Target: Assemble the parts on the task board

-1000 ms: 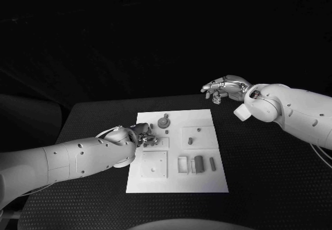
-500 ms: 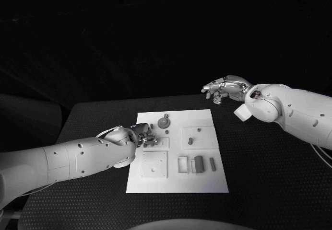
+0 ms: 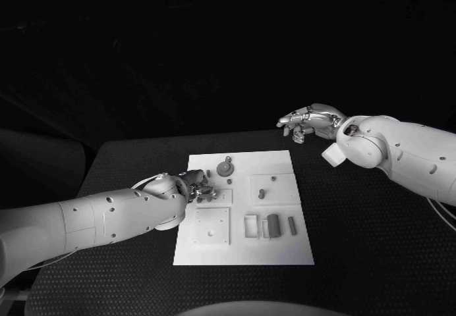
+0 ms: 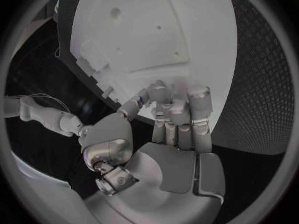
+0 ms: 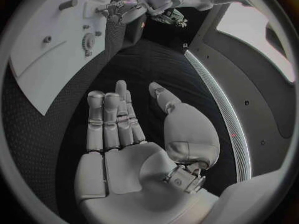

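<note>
The white task board [image 3: 242,247] lies in the middle of the table. On it are a round grey disc [image 3: 224,168], a short peg [image 3: 261,193] on a raised square plate, and two dark bars [image 3: 273,225] beside a small frame [image 3: 251,226]. My left hand [image 3: 195,186] is over the board's left edge, with its fingers [image 4: 177,109] curled down toward the board and the thumb drawn in to them. Whether a part sits between them is hidden. My right hand [image 3: 309,122] hangs in the air beyond the board's far right corner, its fingers [image 5: 109,119] spread and holding nothing.
A second square plate [image 3: 211,225] sits on the board's near left. The black table [image 3: 370,230] stretches bare to the right of the board and in front of it. In the right wrist view, the board [image 5: 37,79] and my left hand [image 5: 124,7] lie far off.
</note>
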